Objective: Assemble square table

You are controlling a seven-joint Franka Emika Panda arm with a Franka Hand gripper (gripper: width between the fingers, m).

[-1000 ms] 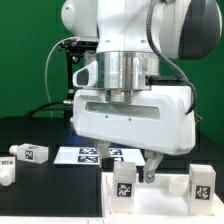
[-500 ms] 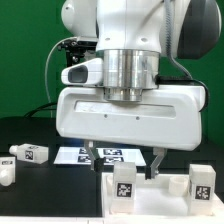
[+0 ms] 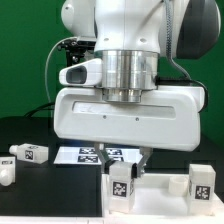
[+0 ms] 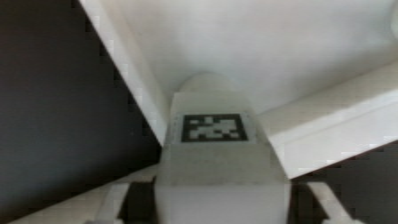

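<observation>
Closing in since before, gripper [image 3: 124, 168] clasps the upright leg [image 3: 122, 188].

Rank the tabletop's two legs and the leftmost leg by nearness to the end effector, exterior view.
1. Middle leg, between the fingers of the end effector.
2. Right leg, on the tabletop, exterior view's right.
3. Leftmost leg, exterior view's left edge.
</observation>
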